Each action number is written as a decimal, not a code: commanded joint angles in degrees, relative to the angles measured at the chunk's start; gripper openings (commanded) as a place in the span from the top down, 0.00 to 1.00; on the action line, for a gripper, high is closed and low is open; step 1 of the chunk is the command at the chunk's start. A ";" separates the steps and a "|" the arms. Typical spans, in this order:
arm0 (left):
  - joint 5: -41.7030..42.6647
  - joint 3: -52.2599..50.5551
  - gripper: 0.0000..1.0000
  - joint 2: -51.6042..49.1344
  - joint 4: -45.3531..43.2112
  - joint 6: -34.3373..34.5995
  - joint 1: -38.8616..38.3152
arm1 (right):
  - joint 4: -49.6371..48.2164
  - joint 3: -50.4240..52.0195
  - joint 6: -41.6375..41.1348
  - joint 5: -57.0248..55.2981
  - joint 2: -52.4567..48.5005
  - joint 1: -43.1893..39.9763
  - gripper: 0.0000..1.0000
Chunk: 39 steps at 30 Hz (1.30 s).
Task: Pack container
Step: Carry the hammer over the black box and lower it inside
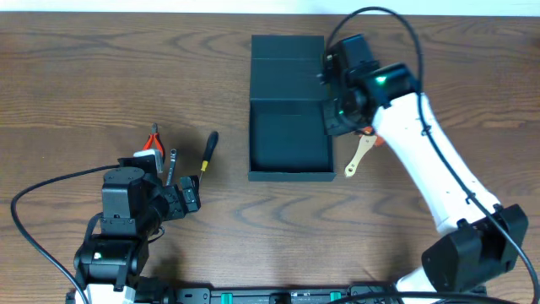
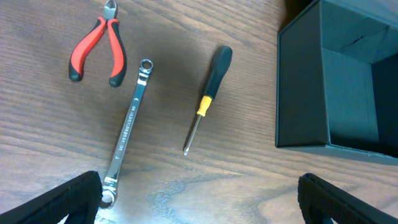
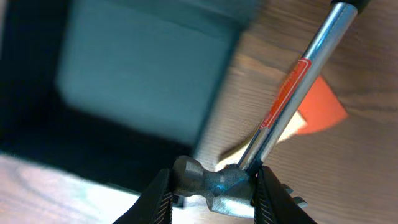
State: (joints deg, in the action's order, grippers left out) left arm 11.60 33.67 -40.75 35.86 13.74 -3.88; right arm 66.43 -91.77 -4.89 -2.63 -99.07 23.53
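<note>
R gripper [image 3: 211,193] is clenched on a hammer [image 3: 283,106], pinching its steel head, right at the container's [image 1: 291,143] R wall. Container sits mid-worktop [image 1: 84,76], lid flap open. L gripper [image 2: 205,204] is spread wide, well apart from it, near 3 tools: pliers [image 2: 96,46], wrench [image 2: 127,127], screwdriver [image 2: 208,87].

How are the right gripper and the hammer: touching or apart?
Touching. Right wrist view: the right gripper clamps the hammer head between both fingers, no gap.
</note>
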 commanded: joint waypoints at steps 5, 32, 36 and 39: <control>-0.70 1.14 0.01 0.04 0.13 0.31 -0.17 | 0.17 -1.29 4.11 -0.59 1.36 7.72 0.99; -0.70 1.14 0.01 0.02 0.13 0.31 -0.17 | 3.67 -1.22 47.34 -0.50 1.36 12.39 0.99; -0.72 1.14 0.02 0.04 0.13 0.31 -0.17 | 3.69 -1.11 48.52 1.27 1.33 10.34 0.99; -0.72 1.14 0.01 0.04 0.09 0.31 -0.17 | 4.37 -1.03 50.01 5.90 1.33 8.72 0.99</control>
State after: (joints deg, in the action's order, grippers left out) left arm 11.57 33.67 -40.75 35.86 13.74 -3.88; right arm 70.48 -91.77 41.58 -0.93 -99.07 33.93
